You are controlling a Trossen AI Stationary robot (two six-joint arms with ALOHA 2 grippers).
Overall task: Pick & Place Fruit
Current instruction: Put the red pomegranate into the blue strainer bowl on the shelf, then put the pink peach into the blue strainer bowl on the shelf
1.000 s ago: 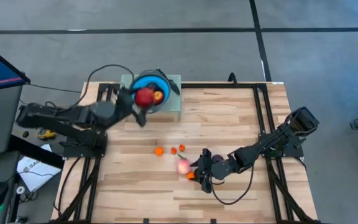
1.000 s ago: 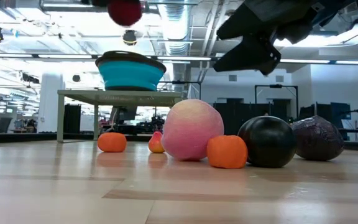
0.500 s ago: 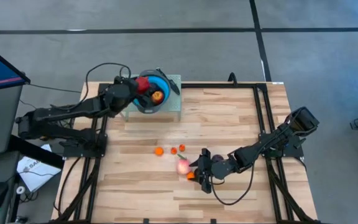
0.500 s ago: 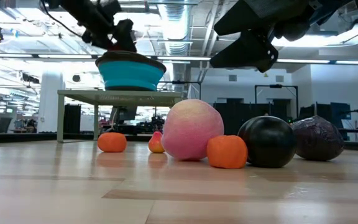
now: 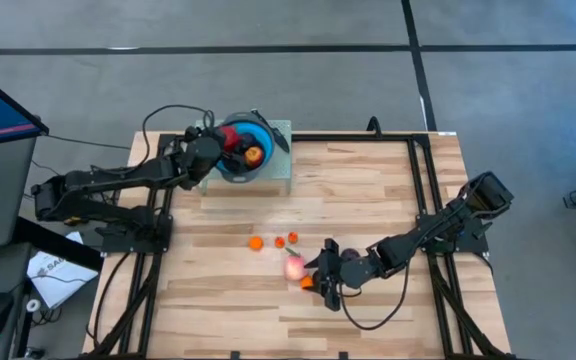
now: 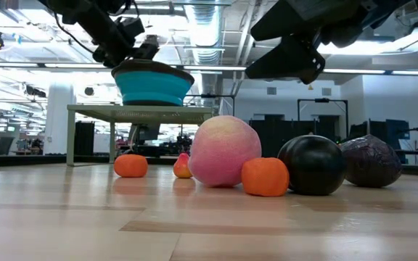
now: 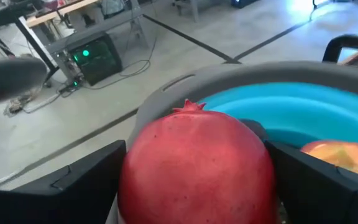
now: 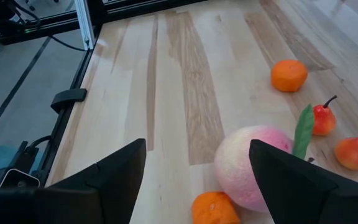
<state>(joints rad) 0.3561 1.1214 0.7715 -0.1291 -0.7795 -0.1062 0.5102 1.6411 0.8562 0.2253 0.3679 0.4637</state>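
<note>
- My left pincer [image 5: 230, 146] is over the blue bowl [image 5: 260, 160], fingers spread wide either side of a red pomegranate [image 7: 194, 165]; I judge this the release step, the fruit settling beside a yellow-red apple [image 7: 340, 158].
- My right pincer [image 5: 320, 278] hovers with fingers apart just beside the pink peach [image 5: 294, 267] on the surface [image 5: 368, 190].
- Small oranges [image 8: 289, 74], two tiny pears [image 8: 322, 119] and dark plums [image 6: 312, 165] wait nearby.
- Next I'd lift the left arm clear, then lower the right around the peach.
</note>
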